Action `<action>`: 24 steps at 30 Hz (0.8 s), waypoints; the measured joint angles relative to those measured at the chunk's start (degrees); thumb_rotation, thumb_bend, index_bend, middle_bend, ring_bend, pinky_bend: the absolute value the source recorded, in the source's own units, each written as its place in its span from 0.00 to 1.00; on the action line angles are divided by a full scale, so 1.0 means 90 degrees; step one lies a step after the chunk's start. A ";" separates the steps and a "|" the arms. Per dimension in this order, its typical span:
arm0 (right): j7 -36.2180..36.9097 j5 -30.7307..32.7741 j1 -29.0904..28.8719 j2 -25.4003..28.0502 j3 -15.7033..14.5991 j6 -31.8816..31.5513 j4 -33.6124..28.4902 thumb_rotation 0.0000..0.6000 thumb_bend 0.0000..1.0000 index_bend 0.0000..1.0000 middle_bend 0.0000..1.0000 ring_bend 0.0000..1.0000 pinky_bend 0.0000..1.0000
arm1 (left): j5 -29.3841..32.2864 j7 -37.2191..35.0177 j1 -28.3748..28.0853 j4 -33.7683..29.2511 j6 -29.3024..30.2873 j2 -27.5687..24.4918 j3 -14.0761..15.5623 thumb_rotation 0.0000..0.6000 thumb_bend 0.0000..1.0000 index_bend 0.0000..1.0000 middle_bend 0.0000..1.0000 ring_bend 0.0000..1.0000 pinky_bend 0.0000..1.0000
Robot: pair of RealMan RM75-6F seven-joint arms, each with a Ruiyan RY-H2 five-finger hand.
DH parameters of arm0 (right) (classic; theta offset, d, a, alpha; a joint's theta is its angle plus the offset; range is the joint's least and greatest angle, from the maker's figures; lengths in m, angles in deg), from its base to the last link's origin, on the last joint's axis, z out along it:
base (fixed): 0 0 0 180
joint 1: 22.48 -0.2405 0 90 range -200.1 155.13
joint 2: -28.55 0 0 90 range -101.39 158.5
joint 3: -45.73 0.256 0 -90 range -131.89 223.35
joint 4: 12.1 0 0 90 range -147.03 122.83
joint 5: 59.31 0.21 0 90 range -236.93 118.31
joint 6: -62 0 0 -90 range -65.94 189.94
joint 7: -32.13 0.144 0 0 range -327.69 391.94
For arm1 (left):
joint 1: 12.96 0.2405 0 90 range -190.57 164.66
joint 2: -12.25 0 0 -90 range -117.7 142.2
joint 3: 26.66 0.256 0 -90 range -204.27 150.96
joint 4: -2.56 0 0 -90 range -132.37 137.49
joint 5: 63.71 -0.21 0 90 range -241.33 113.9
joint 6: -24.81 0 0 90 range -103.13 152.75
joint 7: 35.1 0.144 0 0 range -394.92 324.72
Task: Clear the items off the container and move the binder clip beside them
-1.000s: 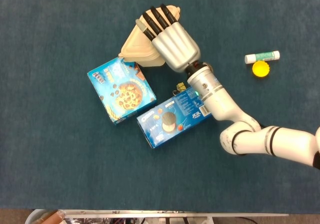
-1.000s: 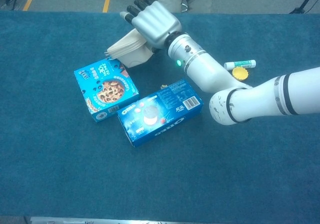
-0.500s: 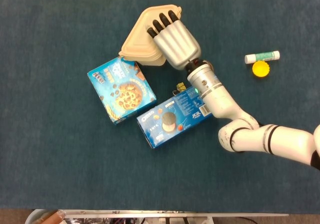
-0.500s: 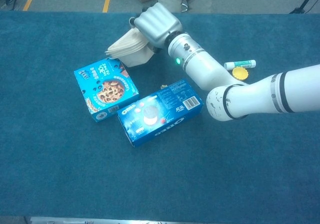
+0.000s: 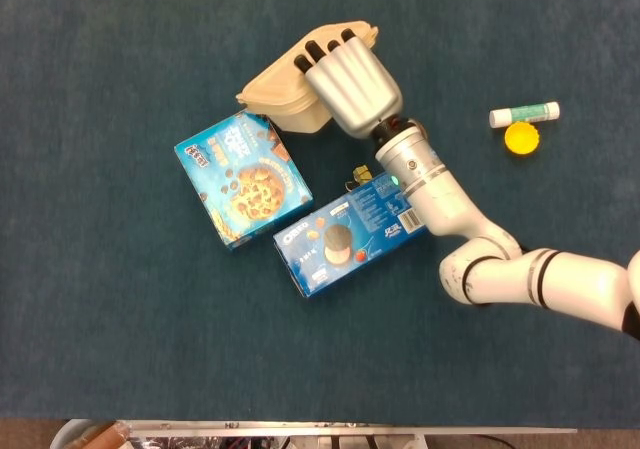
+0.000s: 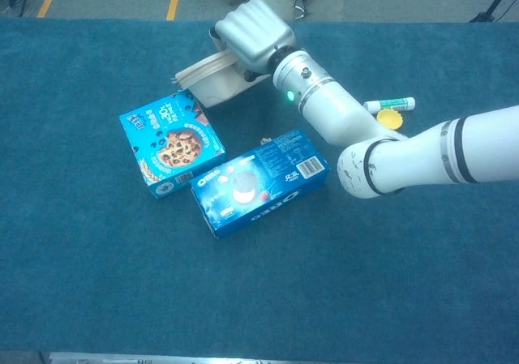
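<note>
- Container (image 5: 285, 89), beige and lidded, lay at the far side of the table (image 5: 100, 319), its long axis slanting from near-left up to far-right.
- Right hand (image 5: 350, 81) lay over its right end, fingers curled on the lid, grasping it.
- Cookie box (image 5: 243, 179) and Oreo box (image 5: 345, 236) lay nearby; binder clip (image 5: 361, 176) peeked beside the forearm.
- Left hand was out of sight.

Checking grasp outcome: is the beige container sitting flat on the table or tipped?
Tipped. The right hand grips the beige container, and in the chest view its near edge is raised off the table.
</note>
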 measured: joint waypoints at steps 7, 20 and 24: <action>0.0509 -0.0264 0.0020 0.0064 0.0109 -0.0256 -0.0037 1.00 0.48 0.69 0.64 0.63 0.53 | -0.0026 0.0040 -0.0006 -0.0022 0.0007 -0.0002 0.0002 1.00 0.39 0.18 0.13 0.06 0.05; 0.1007 -0.0698 -0.0119 0.0092 0.0250 -0.0514 -0.0563 1.00 0.48 0.69 0.64 0.63 0.53 | -0.0044 0.0105 0.0006 -0.0094 0.0046 -0.0038 0.0000 1.00 0.39 0.18 0.13 0.06 0.05; 0.1016 -0.0783 -0.0232 -0.0003 0.0305 -0.0558 -0.0657 1.00 0.48 0.69 0.64 0.63 0.53 | -0.0054 0.0090 0.0017 -0.0088 0.0062 -0.0040 0.0005 1.00 0.39 0.18 0.13 0.06 0.05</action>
